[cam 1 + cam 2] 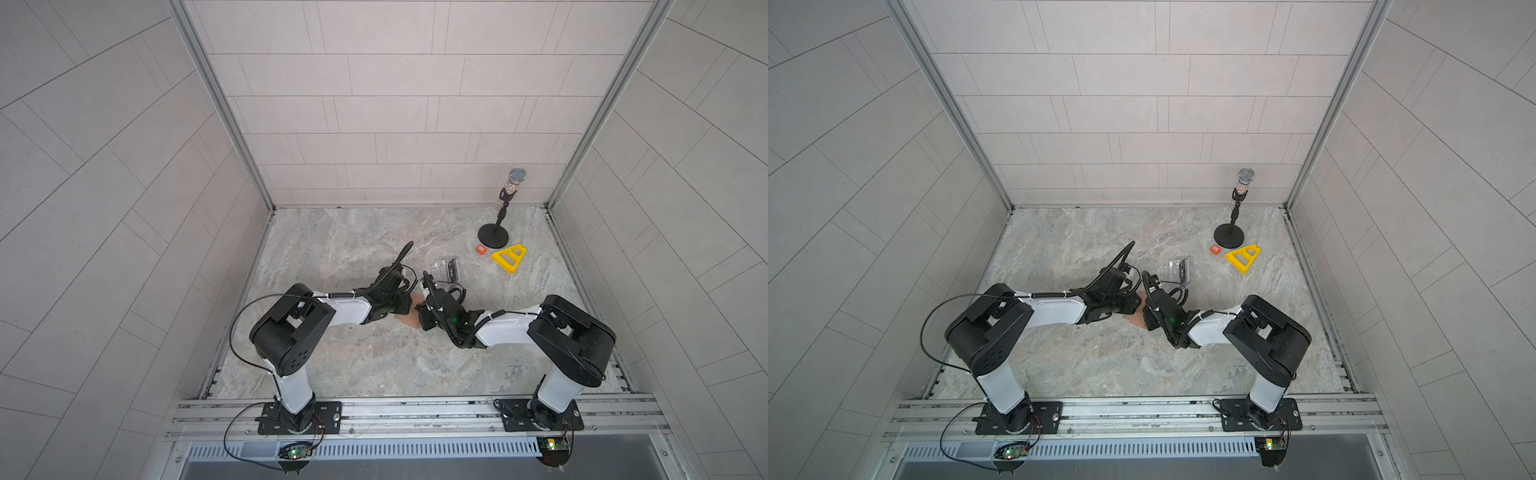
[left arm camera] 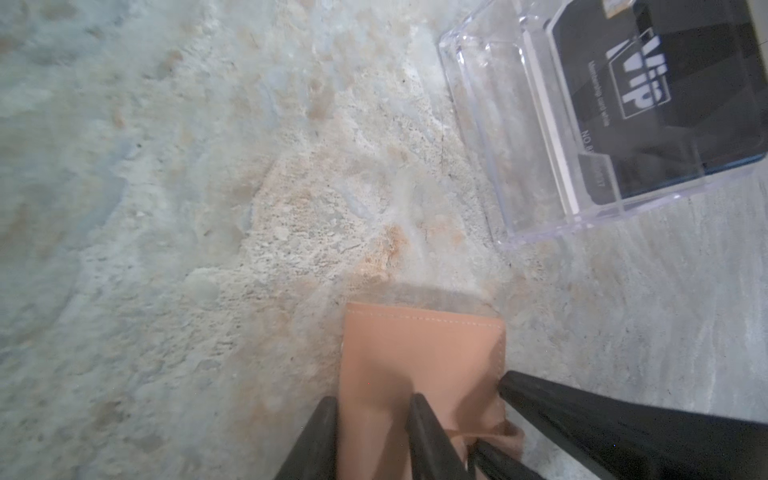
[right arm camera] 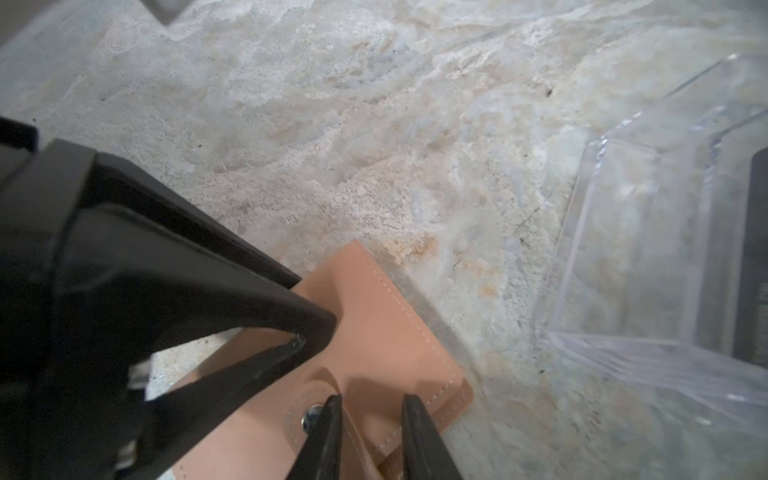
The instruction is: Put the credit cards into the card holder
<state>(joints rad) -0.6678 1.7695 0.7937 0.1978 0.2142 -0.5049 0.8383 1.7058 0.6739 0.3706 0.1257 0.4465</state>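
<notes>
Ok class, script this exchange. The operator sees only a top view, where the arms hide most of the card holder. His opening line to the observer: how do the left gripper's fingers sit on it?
Observer: In the left wrist view the left gripper has its fingers apart, and the tan card holder shows between them.
Operator: And the right gripper?
Observer: In the right wrist view the right gripper also has its fingers apart over the holder, with one tip right beside the metal stud of the snap. I cannot confirm a grip.
Operator: And the cards?
Observer: A black card printed VIP sits inside the clear box.
</notes>
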